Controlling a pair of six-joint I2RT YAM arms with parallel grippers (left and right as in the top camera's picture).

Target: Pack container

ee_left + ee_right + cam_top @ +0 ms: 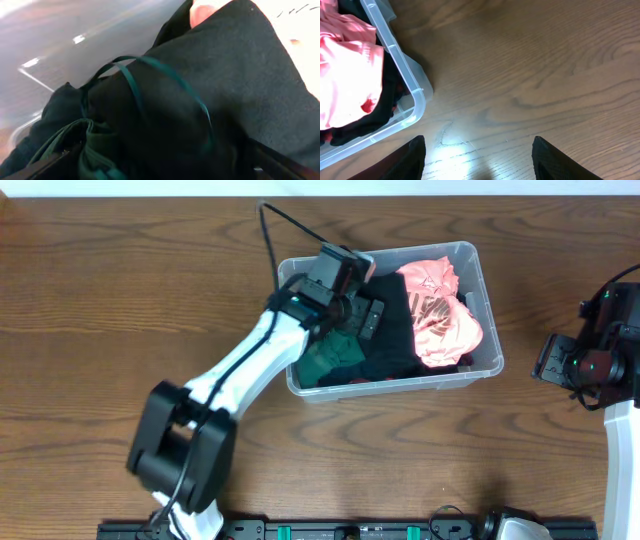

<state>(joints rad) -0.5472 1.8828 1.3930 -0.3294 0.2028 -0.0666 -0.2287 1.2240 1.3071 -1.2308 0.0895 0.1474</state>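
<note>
The clear plastic container (401,386) stands at the table's upper middle and holds a pink garment (441,315), a black garment (396,332) and a dark green garment (335,358). My left gripper (355,320) reaches down into the container's left half. In the left wrist view its fingers (160,172) are spread wide at the bottom corners, pressed into the black cloth (210,85) and the green cloth (95,145). My right gripper (553,365) is open and empty over bare table, right of the container. The right wrist view shows its fingers (479,165) and the container's corner (395,52).
A thin green strap (150,65) loops over the black cloth. The container's clear wall (60,45) shows behind the clothes. The pink garment (345,75) lies against the container's right end. A black rail (350,530) runs along the table's front edge.
</note>
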